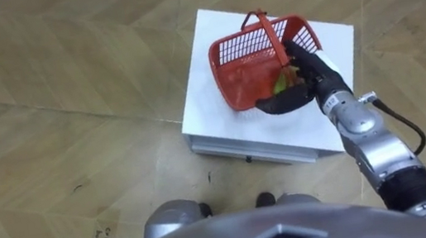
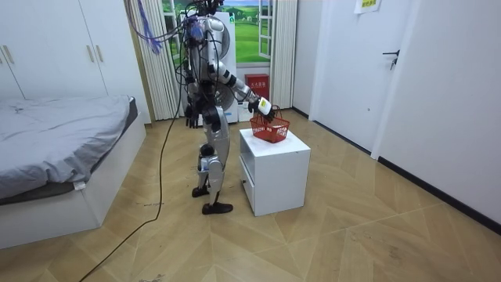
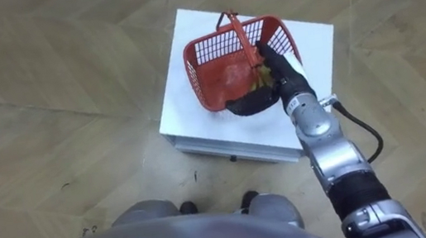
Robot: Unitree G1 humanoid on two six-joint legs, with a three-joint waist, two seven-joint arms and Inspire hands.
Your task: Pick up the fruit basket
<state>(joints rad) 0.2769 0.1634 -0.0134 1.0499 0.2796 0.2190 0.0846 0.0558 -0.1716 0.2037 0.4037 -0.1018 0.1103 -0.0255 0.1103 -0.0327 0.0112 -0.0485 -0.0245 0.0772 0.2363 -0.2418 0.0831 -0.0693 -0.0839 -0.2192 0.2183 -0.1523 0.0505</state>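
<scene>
One red plastic basket [image 1: 243,65] sits on top of a low white cabinet [image 1: 212,111], toward its far side, and the pictures do not settle whether its base is flat on the top or just raised. Its walls are an open grid of slots, the rim is a solid band, and the shape is a rounded rectangle that narrows toward the bottom. A thin red handle [image 1: 266,32] arches upright across the middle from one long side to the other. Inside, at the near end, lies some fruit [image 1: 280,85], green and yellow, partly hidden. The right hand [image 1: 308,80] comes in from the robot's right and is open at the basket's near end: its dark fingers reach over the rim into the basket beside the foot of the handle, and the thumb curves round the outside of the wall below. In the room view the robot stands upright at the cabinet's side, on the wooden floor [image 2: 352,235], its right arm stretched down to the basket. The left hand [image 2: 190,120] hangs by its hip, and I cannot tell how it is held. Behind the robot is a bed [image 2: 55,133].
</scene>
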